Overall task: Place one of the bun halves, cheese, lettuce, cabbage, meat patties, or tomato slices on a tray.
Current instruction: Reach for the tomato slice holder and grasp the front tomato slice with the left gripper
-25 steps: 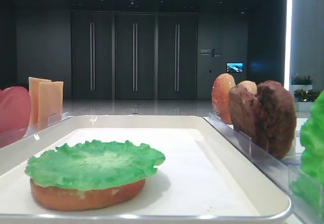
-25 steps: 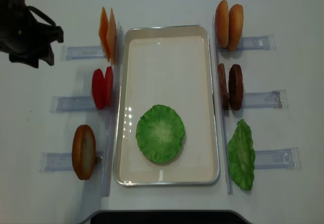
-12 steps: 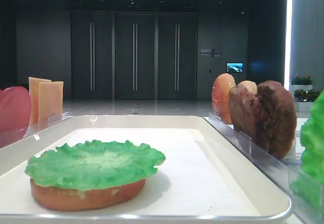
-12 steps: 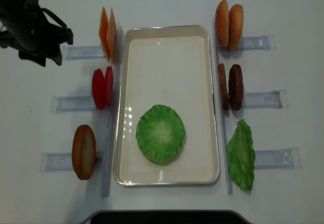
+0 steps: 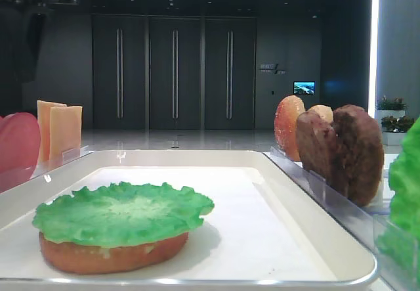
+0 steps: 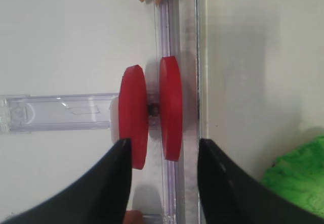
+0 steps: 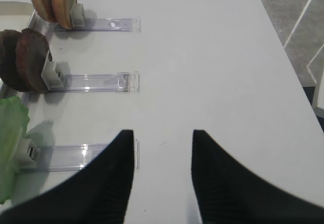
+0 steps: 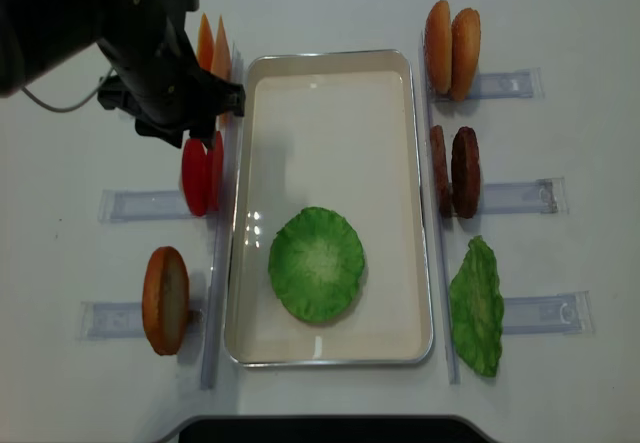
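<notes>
**Q:** Your hand, quick. What's its state?

**A:** My left gripper (image 6: pixel 161 183) has its fingers apart, nothing between them yet. In the wrist view they sit at the bottom of the frame, pointing at the two tomato slices (image 6: pixel 152 116) standing on edge in the clear plastic holder (image 6: pixel 55 113). My right gripper (image 7: pixel 162 176) is also spread and empty, parked over bare table well right of the racks.

**Q:** What goes wrong from here?

**A:** Both slices stand close together. My guess is that if I come down off-centre I clamp two, or one finger lands on an edge and tips a slice off the rack. The white tray's rim (image 6: pixel 198 57) is just beside the right-hand slice, so that finger could clip it.

**Q:** Where's everything else?

**A:** On the tray (image 8: pixel 330 73), lower half of the overhead frame, a lettuce leaf (image 8: pixel 317 264) lies on a bun half (image 5: pixel 111 251). Cheese slabs (image 8: pixel 211 48) upper left, a spare bun half (image 8: pixel 165 300) lower left. Right side: bun halves (image 8: pixel 451 49), meat patties (image 8: pixel 455 171), another lettuce leaf (image 8: pixel 477 306).

**Q:** Surface, room?

**A:** Plain white table (image 7: pixel 202 57). Behind it, a dark hall with tall doors (image 5: pixel 174 74).
</notes>
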Tool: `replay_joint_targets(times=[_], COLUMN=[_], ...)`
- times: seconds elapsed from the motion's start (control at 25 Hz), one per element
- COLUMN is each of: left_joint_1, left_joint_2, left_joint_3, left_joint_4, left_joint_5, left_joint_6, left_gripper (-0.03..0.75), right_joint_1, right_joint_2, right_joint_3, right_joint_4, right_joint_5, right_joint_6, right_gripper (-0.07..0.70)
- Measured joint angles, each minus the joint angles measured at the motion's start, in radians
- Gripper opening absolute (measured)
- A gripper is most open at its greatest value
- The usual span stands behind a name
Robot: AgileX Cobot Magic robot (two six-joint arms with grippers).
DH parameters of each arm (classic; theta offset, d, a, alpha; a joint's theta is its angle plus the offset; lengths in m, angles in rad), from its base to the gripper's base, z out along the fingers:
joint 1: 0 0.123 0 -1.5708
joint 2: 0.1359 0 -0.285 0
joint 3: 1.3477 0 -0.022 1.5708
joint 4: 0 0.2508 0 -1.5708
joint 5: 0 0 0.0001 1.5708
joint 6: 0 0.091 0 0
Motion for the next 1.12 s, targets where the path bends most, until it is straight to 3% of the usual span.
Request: replay_joint_targets(times=[0.36, 0.6, 1.12], left_joint_1=[0.000, 0.000, 0.000], left_joint_2=[0.028, 0.070, 0.161], left_joint_3=[0.000, 0.000, 0.000], left_joint_4=[-0.032, -0.039, -0.030], left_joint_5=[-0.007, -0.056, -0.075], left_joint_6=[-0.007, -0.004, -0.004], left_gripper=[0.403, 0.410, 0.414], right_joint_1=[0.000, 0.000, 0.000], right_joint_2=[0.000, 0.000, 0.000], right_joint_3=[0.000, 0.000, 0.000], right_joint_4=[0.000, 0.000, 0.000], right_joint_5=[0.000, 0.000, 0.000], right_joint_6=[0.000, 0.000, 0.000], right_gripper=[0.266, 0.266, 0.266])
